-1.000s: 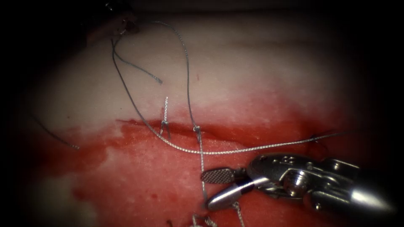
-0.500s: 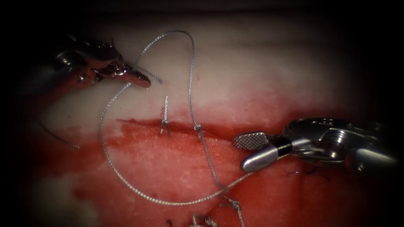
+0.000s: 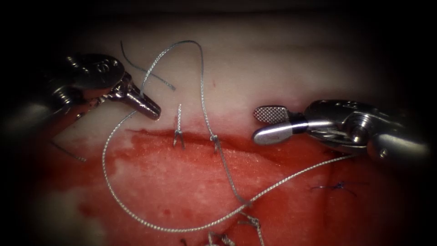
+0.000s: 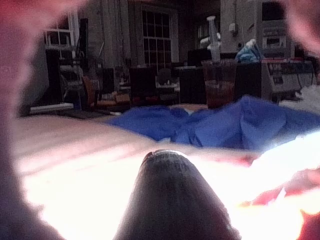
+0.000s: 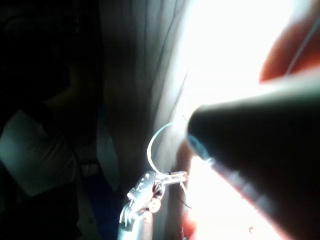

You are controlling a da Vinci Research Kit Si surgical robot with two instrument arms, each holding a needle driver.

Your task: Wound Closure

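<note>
My left tool (image 3: 152,109) sits above the left end of the cut (image 3: 255,145), its jaws shut on the thread (image 3: 136,214). From there one strand arches up and drops to a knot (image 3: 213,138) on the cut. The other strand sags in a wide slack loop over the red lower tissue (image 3: 173,177), then climbs right beneath my right tool (image 3: 261,123). That tool hovers over the right part of the cut, jaws open, holding nothing. In the right wrist view the left tool (image 5: 172,176) shows with an arc of thread (image 5: 152,142) beyond my right shaft (image 5: 260,165).
A tied stitch with short cut ends (image 3: 178,132) stands on the cut left of the knot. Loose thread ends lie at the upper left (image 3: 154,76) and far left (image 3: 68,152). Red fluid covers the lower tissue. A dark stitch (image 3: 337,187) sits lower right.
The left tool came in from the upper left toward the cut, and the taut thread went slack into a loop. The right tool rose from below the cut, moving up and right.
</note>
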